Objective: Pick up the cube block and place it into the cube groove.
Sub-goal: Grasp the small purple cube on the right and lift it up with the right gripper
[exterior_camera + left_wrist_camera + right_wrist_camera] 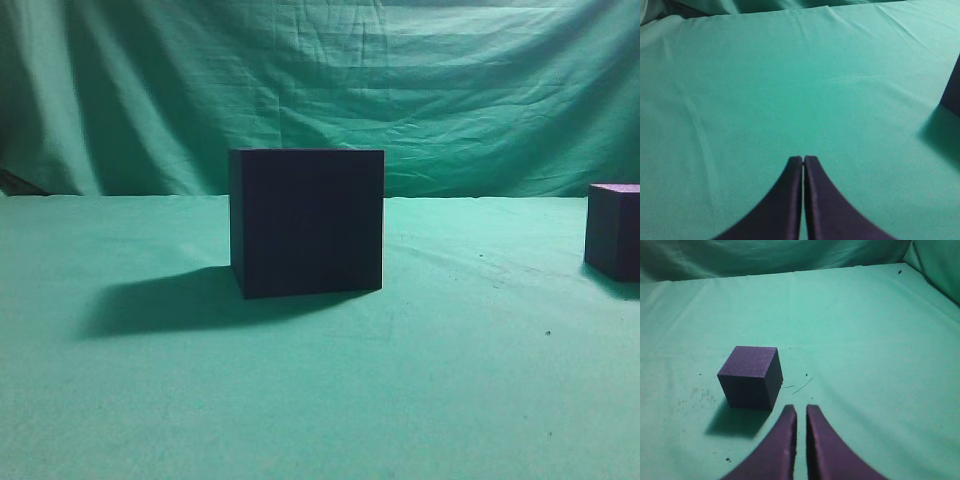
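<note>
The cube block [614,232], small and dark with a purplish top, stands on the green cloth at the right edge of the exterior view. In the right wrist view the cube block [751,376] sits just ahead and left of my right gripper [801,409], whose jaws are nearly together with a thin gap and hold nothing. The cube groove [305,220], a large dark box, stands mid-table with its opening unseen. Its corner [954,90] shows at the right edge of the left wrist view. My left gripper [803,159] is shut and empty over bare cloth. Neither gripper shows in the exterior view.
Green cloth [150,400] covers the table and hangs as a backdrop [450,80] behind it. The large box casts a shadow [165,305] to its left. Small dark specks and a thread [802,385] lie on the cloth near the cube block.
</note>
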### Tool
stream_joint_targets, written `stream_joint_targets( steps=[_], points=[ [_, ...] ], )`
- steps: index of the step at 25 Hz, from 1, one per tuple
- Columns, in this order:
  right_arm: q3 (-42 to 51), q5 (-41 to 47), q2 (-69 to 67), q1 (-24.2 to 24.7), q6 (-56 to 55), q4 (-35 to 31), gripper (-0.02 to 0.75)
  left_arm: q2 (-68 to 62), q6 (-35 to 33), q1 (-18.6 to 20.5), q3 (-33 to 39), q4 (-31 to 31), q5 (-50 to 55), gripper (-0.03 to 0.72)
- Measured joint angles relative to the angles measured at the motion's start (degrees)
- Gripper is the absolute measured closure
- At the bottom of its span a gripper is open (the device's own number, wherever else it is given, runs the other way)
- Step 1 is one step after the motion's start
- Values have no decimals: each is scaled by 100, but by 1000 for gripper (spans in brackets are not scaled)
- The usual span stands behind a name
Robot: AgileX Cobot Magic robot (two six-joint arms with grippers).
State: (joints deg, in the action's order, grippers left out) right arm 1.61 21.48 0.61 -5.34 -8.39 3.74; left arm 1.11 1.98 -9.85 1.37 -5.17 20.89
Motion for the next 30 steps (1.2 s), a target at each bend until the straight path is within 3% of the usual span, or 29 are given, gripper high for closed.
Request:
stream_joint_targets(
  steps=[13,20,22,26,30],
  points=[
    [0,-120,0,0,-13,0,692,0,0,0,0,0,0,688],
    [0,-2138,0,0,-39,-403,692,0,0,0,0,0,0,688],
    [-15,-2353,0,0,-67,-428,692,0,0,0,0,0,0,688],
    [-781,-1262,-354,0,-35,-436,692,0,0,0,0,0,0,688],
    [-1833,80,-1625,0,-92,-557,692,0,0,0,0,0,0,688]
  ],
)
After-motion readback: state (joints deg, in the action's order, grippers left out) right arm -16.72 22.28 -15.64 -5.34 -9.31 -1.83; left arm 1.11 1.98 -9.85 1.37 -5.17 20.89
